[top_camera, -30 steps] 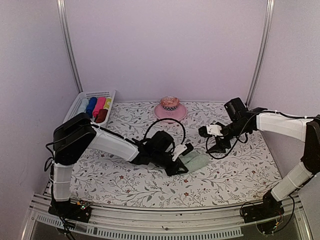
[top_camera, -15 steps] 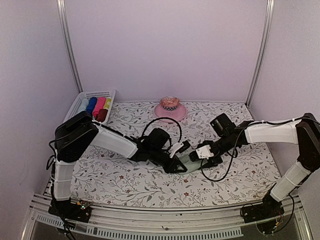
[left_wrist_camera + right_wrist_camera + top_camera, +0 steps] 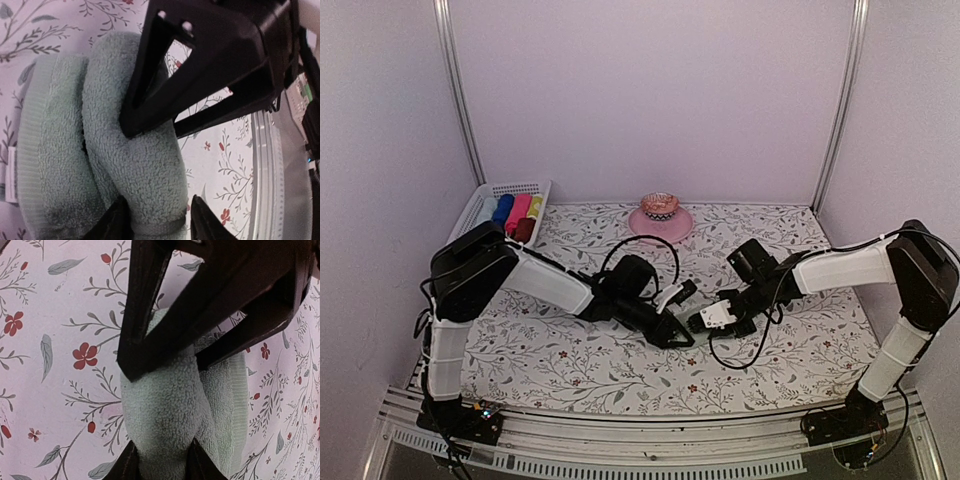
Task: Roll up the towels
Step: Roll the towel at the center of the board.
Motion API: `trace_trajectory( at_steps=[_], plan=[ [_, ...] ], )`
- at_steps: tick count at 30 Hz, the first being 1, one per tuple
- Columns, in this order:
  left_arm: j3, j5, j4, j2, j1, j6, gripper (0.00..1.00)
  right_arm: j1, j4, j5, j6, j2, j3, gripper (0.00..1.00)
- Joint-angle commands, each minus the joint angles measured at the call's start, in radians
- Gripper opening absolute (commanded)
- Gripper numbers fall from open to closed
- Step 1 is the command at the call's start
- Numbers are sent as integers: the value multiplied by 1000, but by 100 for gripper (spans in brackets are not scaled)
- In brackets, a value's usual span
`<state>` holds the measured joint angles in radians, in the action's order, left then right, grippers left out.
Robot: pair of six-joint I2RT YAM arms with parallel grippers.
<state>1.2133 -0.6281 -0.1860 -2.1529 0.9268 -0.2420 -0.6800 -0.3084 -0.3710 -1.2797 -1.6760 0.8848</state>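
A pale sage green towel (image 3: 135,165) lies rolled into a thick bundle on the floral table cover. In the left wrist view my left gripper (image 3: 160,222) straddles one end of the roll. One finger touches the cloth, and the other stands a hair off it. My right gripper (image 3: 157,462) comes from the opposite side, with both fingers pressed into the towel (image 3: 165,410). From above, the left gripper (image 3: 672,322) and right gripper (image 3: 706,319) meet tip to tip and hide the roll. A dark red-brown rolled towel (image 3: 523,231) lies in the basket.
A white basket (image 3: 480,200) at the back left holds several coloured rolls. A pink stand with a small bowl (image 3: 660,214) sits at the back centre. Cables loop over both wrists. The table's front rail (image 3: 285,175) runs close to the towel.
The right arm swung in from the right, reached the green roll and closed its jaws on it. The left gripper stayed at the roll and its jaws widened.
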Motion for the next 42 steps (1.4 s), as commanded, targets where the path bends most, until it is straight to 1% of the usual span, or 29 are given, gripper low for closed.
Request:
trace_trajectory(
  at_steps=[1, 4, 7, 9, 13, 15, 16, 17, 19, 22, 27, 30, 35, 38, 42],
  plan=[
    [-66, 42, 136, -4, -10, -11, 49, -4, -6, 69, 29, -66, 17, 27],
    [-80, 64, 138, 53, -10, -2, 56, -5, -21, 64, 37, -74, 32, 25],
    [-101, 138, 155, 137, -10, 14, 62, -4, -56, 46, 36, -81, 56, 24],
    [-113, 199, 167, 208, -11, 22, 67, -4, -104, 41, 27, -103, 93, 24],
    [-138, 321, 178, 297, -13, 29, 77, -2, -272, -6, -3, -192, 223, 24],
    [-144, 347, 174, 316, -12, 35, 80, -1, -349, -21, -23, -234, 301, 24],
    [-147, 353, 170, 321, -10, 47, 84, -1, -391, -30, -28, -258, 312, 24],
    [-156, 363, 153, 327, -4, 61, 85, -1, -427, -39, -36, -282, 376, 24],
    [-188, 386, 107, 350, 14, 102, 86, 0, -517, -57, -42, -322, 439, 24],
    [-245, 449, 38, 376, 50, 159, 86, 2, -602, -80, -47, -377, 523, 24],
    [-335, 532, -96, 411, 114, 275, 82, 6, -696, -104, -31, -439, 622, 25],
    [-366, 623, -157, 408, 166, 354, 82, 9, -754, -125, -29, -475, 675, 25],
    [-412, 747, -277, 386, 235, 463, 82, 10, -785, -128, -15, -508, 710, 25],
    [-438, 825, -367, 358, 270, 557, 84, 11, -785, -123, -3, -521, 714, 26],
    [-403, 878, -384, 296, 284, 642, 85, 11, -795, -125, 2, -530, 718, 26]
  ],
)
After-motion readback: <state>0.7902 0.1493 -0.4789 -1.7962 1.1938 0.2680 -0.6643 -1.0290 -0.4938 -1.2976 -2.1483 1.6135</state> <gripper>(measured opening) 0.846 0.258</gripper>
